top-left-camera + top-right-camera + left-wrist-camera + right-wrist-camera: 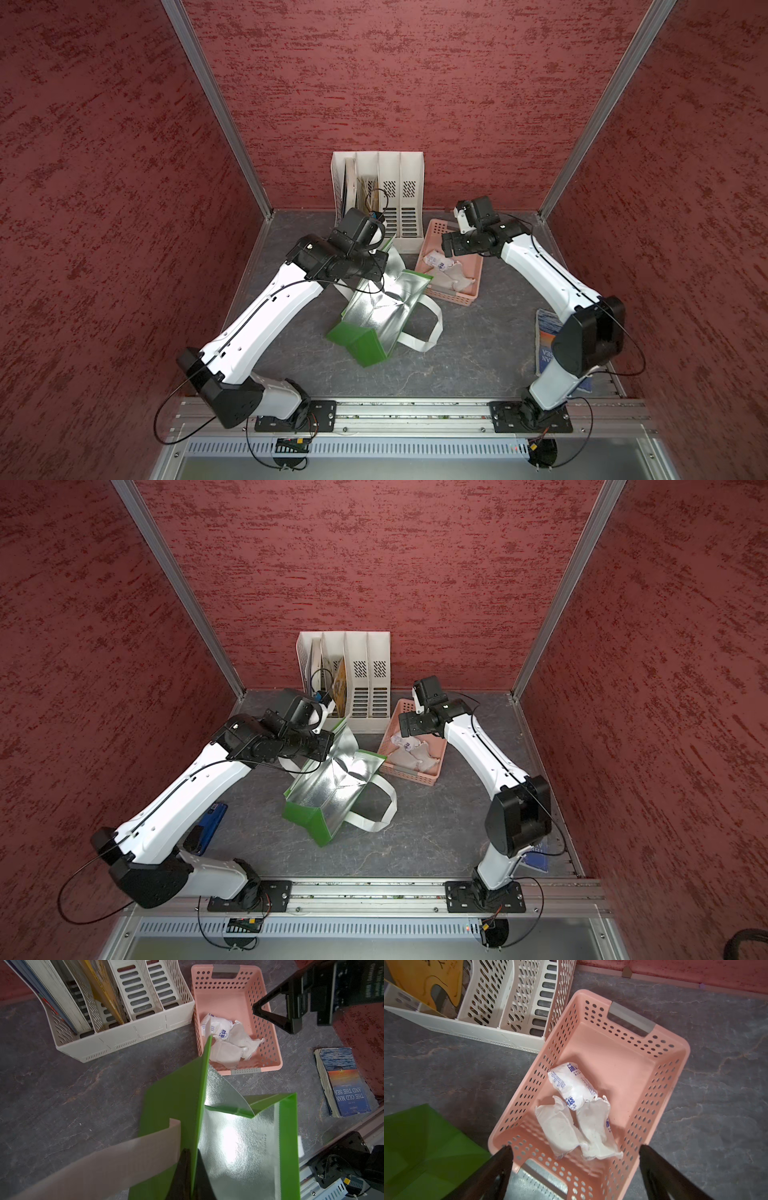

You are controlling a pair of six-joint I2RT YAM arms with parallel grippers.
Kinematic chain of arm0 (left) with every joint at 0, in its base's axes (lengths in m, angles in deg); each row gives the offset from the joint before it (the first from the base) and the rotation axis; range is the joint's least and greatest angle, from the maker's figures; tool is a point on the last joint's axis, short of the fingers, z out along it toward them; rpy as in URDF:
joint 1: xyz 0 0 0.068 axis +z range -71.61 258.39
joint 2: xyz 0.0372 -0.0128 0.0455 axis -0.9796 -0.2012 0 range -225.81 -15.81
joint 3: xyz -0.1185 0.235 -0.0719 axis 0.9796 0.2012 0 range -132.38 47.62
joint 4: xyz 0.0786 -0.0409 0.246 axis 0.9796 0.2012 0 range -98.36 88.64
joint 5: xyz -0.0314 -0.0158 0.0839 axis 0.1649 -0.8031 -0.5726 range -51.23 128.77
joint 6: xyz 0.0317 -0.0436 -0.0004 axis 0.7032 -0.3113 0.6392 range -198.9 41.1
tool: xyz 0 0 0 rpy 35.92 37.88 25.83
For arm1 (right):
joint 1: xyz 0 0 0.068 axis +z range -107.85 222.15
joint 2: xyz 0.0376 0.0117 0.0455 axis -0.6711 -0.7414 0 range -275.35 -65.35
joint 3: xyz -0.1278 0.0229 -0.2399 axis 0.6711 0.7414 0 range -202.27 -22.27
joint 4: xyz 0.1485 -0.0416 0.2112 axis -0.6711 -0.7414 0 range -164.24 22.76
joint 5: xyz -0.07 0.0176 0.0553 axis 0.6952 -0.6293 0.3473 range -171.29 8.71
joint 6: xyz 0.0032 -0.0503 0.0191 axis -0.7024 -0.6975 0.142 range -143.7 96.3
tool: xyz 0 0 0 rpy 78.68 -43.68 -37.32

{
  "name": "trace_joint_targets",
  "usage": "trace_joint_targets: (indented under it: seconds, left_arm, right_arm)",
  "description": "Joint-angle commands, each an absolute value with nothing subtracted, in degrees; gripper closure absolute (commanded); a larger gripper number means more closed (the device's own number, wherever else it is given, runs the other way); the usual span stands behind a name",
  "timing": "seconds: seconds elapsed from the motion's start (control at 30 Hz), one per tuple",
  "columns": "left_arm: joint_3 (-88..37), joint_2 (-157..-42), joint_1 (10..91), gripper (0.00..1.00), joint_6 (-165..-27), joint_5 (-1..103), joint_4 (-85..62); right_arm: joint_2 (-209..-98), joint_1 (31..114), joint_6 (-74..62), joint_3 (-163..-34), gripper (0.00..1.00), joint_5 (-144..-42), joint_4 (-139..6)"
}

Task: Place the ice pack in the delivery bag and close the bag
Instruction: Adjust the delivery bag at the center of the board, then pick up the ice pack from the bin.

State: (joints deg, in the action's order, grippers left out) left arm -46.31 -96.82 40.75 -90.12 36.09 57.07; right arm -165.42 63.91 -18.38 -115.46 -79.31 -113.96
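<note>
Three white ice packs (572,1084) lie heaped in the pink perforated basket (683,1047), toward the end nearer the robot. One with blue print rests against the ends of the other two, which lie side by side. The right hand (575,1148) hangs directly above them, fingers spread wide and holding nothing.

Just beside the basket, the green delivery bag (365,345) slumps on the dark surface (457,353), its mouth gaping so the silver foil lining shows in both top views. The left hand (191,1152) is pinched tight on one green wall of the bag at the rim — one finger on the outside, one against the foil. A white strap handle (428,328) loops loose on the surface on the side toward the right arm.

Against the back wall stands a white file rack (390,195) with four slots — books and magazines lean in the two slots farthest from the basket. A paperback book (345,1084) lies flat near the right arm's base.
</note>
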Motion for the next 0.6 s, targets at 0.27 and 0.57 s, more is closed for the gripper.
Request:
trace_joint_targets:
  seconds: [0.27, 0.57]
  left_arm:
    - [-49.6, -95.5, 39.5, 1.00, -95.4, 42.7, 58.7]
    - [-42.5, -94.5, 39.9, 1.00, -97.4, 40.5, 55.4]
  right_arm:
    - [-180.0, 61.3, -32.0, -123.0, 0.02, -88.8, -109.5]
    - [-185.7, 60.4, -40.3, -123.5, 0.01, -92.1, -109.8]
